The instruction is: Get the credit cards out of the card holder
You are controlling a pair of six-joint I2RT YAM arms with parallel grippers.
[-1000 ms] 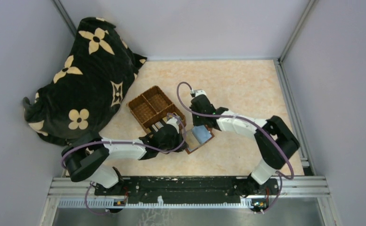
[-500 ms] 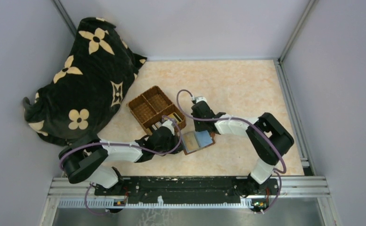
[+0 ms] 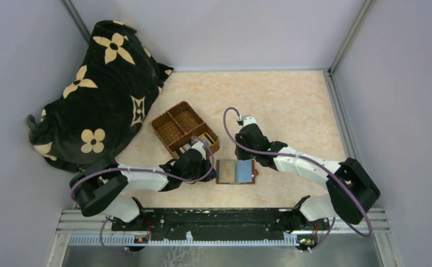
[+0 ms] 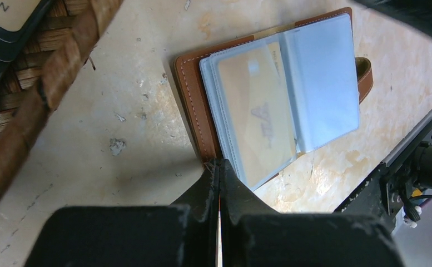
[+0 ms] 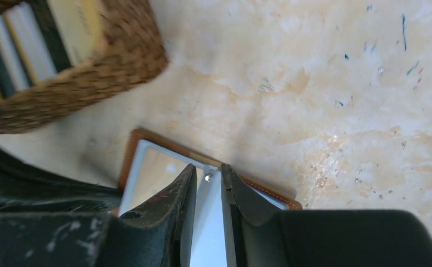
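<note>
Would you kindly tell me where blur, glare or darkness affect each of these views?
Top view: evenly lit, sharp, no glare. Left wrist view: the card holder is crisp, its clear sleeve carries a pale sheen, and the left end effector is a dark, soft foreground mass. Right wrist view: the basket is smeared by blur, the right end effector dark and unfocused.

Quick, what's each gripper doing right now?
Left gripper: shut, at the card holder's edge.
Right gripper: slightly open over the holder, nothing visibly held.
</note>
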